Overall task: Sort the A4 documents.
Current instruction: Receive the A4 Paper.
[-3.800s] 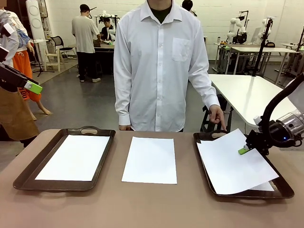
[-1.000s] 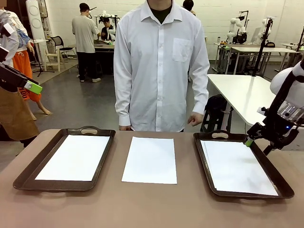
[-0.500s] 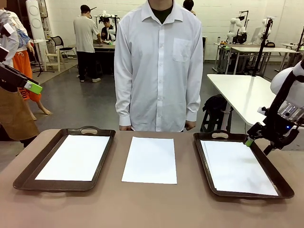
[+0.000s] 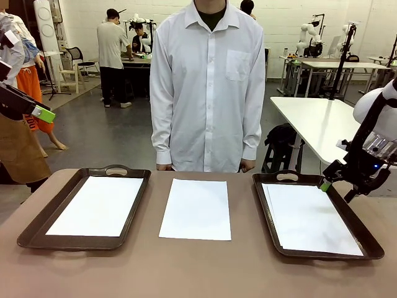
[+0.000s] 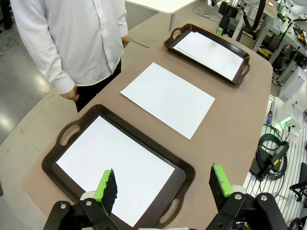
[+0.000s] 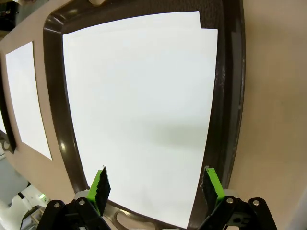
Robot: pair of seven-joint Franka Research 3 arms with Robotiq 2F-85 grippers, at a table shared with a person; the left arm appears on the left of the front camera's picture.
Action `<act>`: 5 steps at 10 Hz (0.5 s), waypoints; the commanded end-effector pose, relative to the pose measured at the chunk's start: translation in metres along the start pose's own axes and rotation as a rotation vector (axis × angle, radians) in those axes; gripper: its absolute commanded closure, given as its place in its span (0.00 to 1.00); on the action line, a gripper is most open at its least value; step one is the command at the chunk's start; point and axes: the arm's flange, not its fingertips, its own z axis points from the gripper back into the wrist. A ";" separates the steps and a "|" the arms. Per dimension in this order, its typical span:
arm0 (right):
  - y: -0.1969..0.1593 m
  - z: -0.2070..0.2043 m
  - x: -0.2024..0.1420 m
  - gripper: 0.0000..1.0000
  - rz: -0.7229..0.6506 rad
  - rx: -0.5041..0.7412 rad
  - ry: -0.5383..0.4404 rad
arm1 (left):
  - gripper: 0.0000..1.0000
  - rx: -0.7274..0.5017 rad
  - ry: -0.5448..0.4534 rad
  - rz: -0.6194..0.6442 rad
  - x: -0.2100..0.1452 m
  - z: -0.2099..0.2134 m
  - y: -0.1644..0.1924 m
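Note:
Three places hold A4 documents. One white sheet (image 4: pixel 96 205) lies in the left dark tray (image 4: pixel 34 226). A second sheet (image 4: pixel 196 208) lies bare on the table's middle. Stacked sheets (image 4: pixel 310 217), slightly offset, lie in the right tray (image 4: pixel 372 247). My right gripper (image 4: pixel 338 189) hovers open over that tray's far right rim, holding nothing. In the right wrist view its fingers (image 6: pixel 101 187) straddle the stacked sheets (image 6: pixel 139 110) from above. My left gripper (image 4: pixel 38 112) hangs high at the left, open and empty, looking down on the left tray's sheet (image 5: pixel 112 163) and the middle sheet (image 5: pixel 168 98).
A person in a white shirt stands at the far edge, hands (image 4: pixel 248 164) hanging at the sides just behind the table. Brown tabletop (image 4: pixel 198 267) shows between and in front of the trays. Another white table (image 4: pixel 322 124) stands behind on the right.
The skewed sheet on the right tray now lies straight, and my right gripper has risen to the tray's far rim. The person's hand has left the tray's handle and dropped to the side.

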 end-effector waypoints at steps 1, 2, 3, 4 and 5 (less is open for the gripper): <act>-0.001 0.001 0.000 0.00 0.007 0.004 -0.004 | 0.00 0.002 0.002 -0.002 0.001 0.000 -0.001; -0.001 0.001 0.000 0.00 0.007 0.004 -0.004 | 0.00 0.002 0.002 -0.002 0.001 0.000 -0.001; 0.000 0.000 0.000 0.00 0.000 0.000 0.000 | 0.00 0.002 0.002 -0.002 0.001 0.000 -0.001; 0.029 0.017 -0.005 0.00 0.188 -0.136 -0.091 | 0.00 0.002 0.002 -0.002 0.001 0.000 -0.001; 0.059 0.035 -0.009 0.00 0.316 -0.261 -0.183 | 0.00 0.002 0.002 -0.002 0.001 0.000 -0.001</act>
